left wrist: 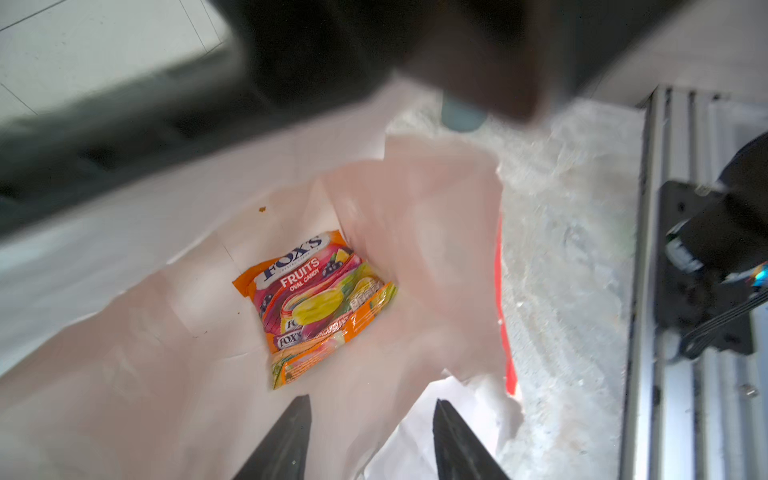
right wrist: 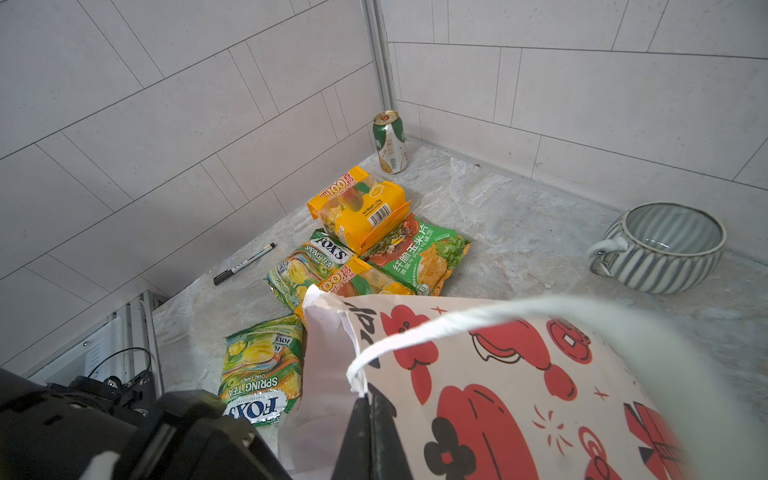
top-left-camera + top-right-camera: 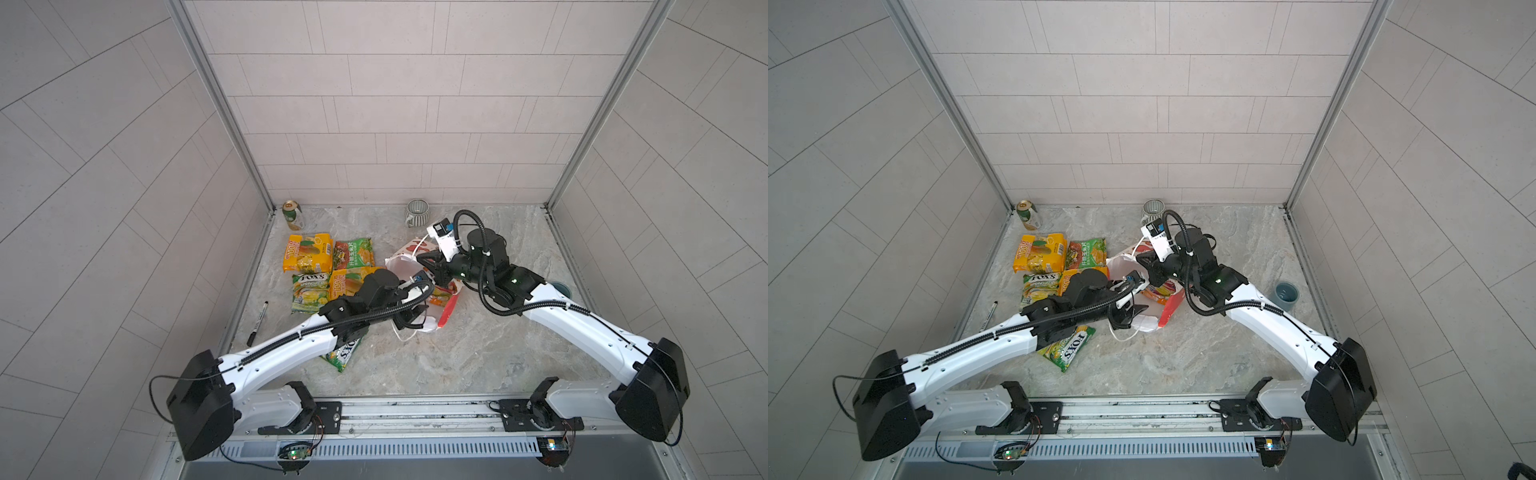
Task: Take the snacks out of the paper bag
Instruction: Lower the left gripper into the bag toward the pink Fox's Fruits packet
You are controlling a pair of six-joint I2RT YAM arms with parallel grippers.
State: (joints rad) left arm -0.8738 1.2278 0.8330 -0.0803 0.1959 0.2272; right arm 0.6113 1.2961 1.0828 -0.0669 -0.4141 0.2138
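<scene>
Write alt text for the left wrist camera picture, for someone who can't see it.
An orange-pink glossy FOX'S Fruits candy packet lies alone at the bottom of an open white paper gift bag, seen through its mouth. The left gripper, black fingers apart and empty, points in toward the packet.

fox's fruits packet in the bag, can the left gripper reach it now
Probably yes: the right gripper holds the paper bag open, and the open left gripper faces the FOX'S Fruits packet unobstructed.
</scene>
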